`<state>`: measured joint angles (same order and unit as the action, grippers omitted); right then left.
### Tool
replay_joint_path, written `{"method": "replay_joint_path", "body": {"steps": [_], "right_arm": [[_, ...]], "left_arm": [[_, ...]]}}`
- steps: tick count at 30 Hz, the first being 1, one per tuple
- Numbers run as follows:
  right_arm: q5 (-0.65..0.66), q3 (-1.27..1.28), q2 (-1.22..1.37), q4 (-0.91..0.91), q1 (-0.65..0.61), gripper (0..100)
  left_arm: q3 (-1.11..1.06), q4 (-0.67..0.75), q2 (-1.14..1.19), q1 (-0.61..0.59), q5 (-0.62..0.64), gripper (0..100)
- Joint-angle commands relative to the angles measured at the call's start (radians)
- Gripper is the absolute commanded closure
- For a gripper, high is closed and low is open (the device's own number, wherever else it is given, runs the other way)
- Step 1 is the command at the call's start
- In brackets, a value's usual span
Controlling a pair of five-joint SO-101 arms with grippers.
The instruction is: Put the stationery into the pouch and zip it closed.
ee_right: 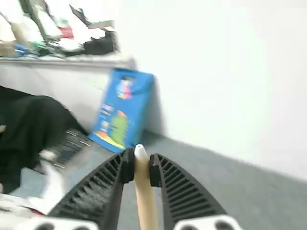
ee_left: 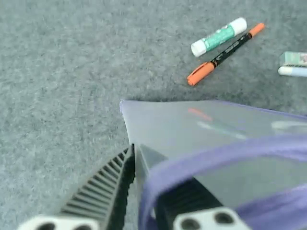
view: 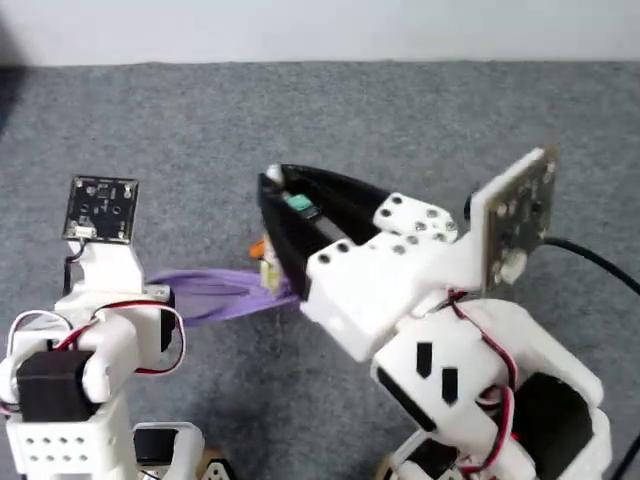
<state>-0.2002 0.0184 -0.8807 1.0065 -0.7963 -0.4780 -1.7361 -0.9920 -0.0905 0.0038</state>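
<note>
Translucent pouch (ee_left: 206,134) with purple zip edge: one end clamped in the left gripper (ee_left: 130,152), its fingers pressed together on the plastic, above the grey tabletop (ee_left: 62,72). Green-and-white glue stick (ee_left: 218,37) and orange marker (ee_left: 225,53): just beside each other on the tabletop, beyond the pouch and apart from it. Cream stick (ee_right: 143,182): pinched fast in the right gripper (ee_right: 140,165), rounded tip poking past the fingertips.

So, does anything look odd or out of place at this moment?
Yes. The right gripper clamps a cream stick but faces the wall, away from the pouch that the left gripper holds. A glue stick and an orange pen lie outside it.
</note>
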Motion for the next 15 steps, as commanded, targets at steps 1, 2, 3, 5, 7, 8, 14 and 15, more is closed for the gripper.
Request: {"method": "replay_joint_path", "body": {"steps": [1, 2, 3, 5, 7, 8, 14, 15], "right_arm": [[0.051, -0.043, 0.054, -0.102, -0.030, 99.1], [0.051, -0.044, 0.068, -0.133, -0.041, 99.1], [0.052, -0.044, 0.077, -0.166, -0.056, 99.1], [0.075, -0.044, 0.094, -0.194, -0.088, 99.1], [0.087, -0.044, 0.110, -0.194, -0.125, 99.1], [0.089, -0.044, 0.116, -0.194, -0.139, 99.1], [0.089, -0.044, 0.142, -0.193, -0.174, 99.1], [0.089, -0.044, 0.142, -0.193, -0.174, 99.1]], "left_arm": [[-0.024, -0.015, 0.017, 0.008, 0.011, 98], [-0.028, -0.015, 0.017, 0.006, 0.011, 98], [-0.031, -0.014, 0.017, 0.005, 0.011, 98], [-0.033, -0.008, 0.017, 0.005, 0.011, 98], [-0.033, 0.002, 0.017, 0.005, 0.011, 98], [-0.033, 0.008, 0.017, 0.005, 0.011, 98], [-0.033, 0.020, 0.018, 0.005, 0.011, 98], [-0.033, 0.020, 0.018, 0.005, 0.011, 98]]}}
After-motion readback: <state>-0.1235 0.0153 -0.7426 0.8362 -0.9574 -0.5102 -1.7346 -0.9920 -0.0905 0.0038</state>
